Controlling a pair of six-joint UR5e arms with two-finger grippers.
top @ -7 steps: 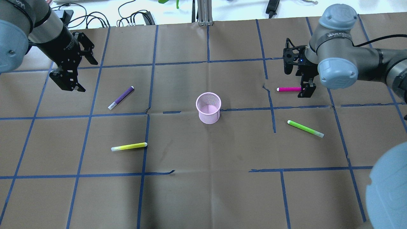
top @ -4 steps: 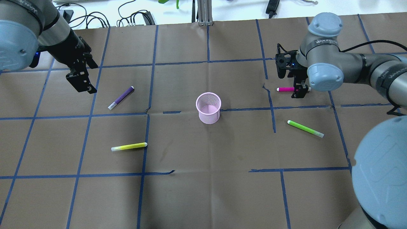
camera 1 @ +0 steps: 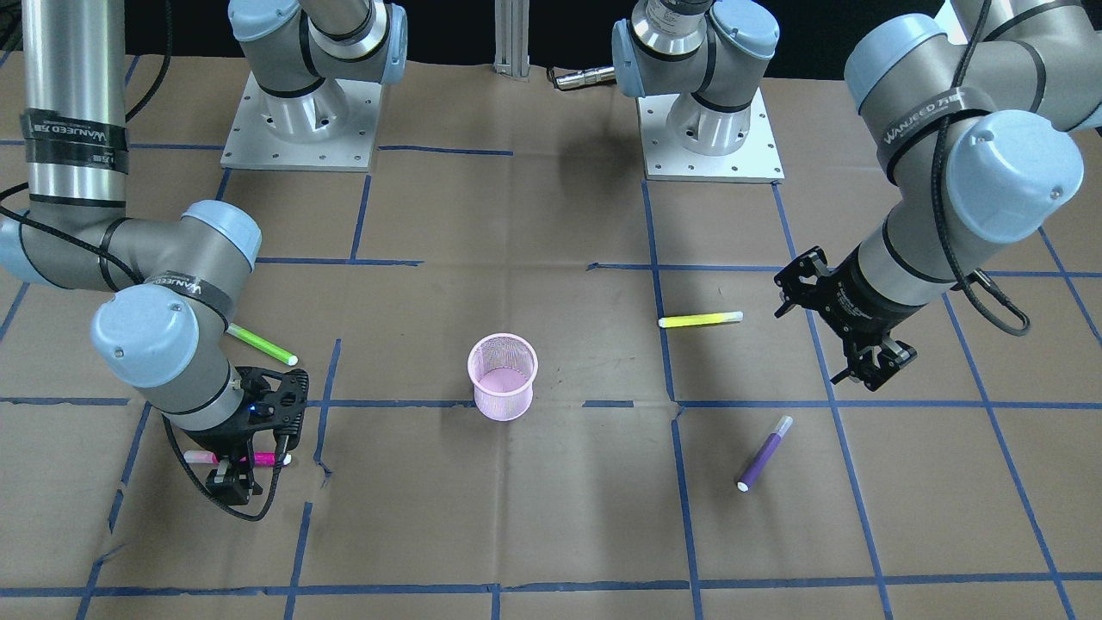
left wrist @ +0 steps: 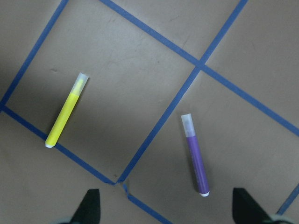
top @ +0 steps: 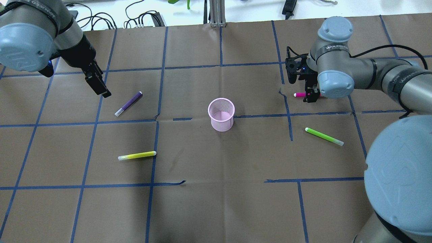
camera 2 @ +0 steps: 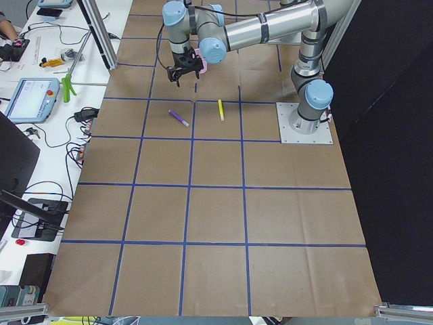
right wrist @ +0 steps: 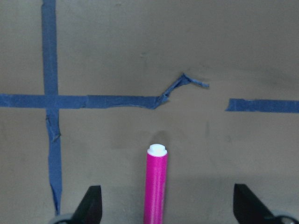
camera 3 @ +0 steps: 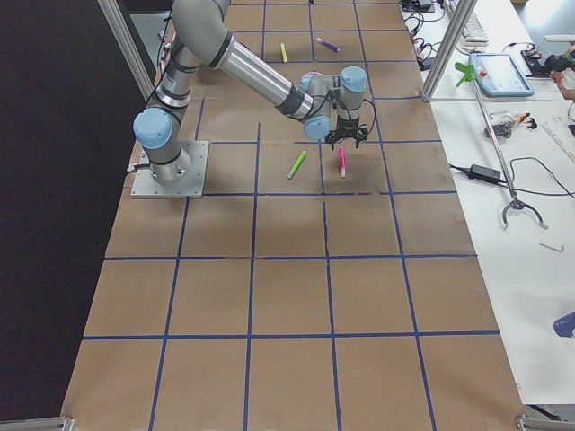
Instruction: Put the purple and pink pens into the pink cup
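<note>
The pink cup [top: 221, 114] stands upright mid-table. To its left lies the purple pen [top: 128, 104], flat on the paper. My left gripper [top: 101, 88] hovers open just left of that pen and holds nothing; the left wrist view shows the purple pen [left wrist: 195, 155] ahead of its spread fingertips [left wrist: 91, 205]. On the other side, the pink pen [top: 299, 95] lies flat. My right gripper [top: 310, 97] is low over the pink pen, open, with a finger on each side of the barrel [right wrist: 156, 186]. Part of the pen is hidden under the gripper.
A yellow pen [top: 136, 155] lies front left of the cup and a lime-green pen [top: 324, 136] front right, near my right arm. Cables [top: 141, 18] and a metal post [top: 216, 13] sit at the table's far edge. Blue tape lines cross the brown paper.
My left gripper has moved right and down toward the purple pen. My right gripper has slid left along the pink pen, covering more of it. Pens and cup have not moved.
</note>
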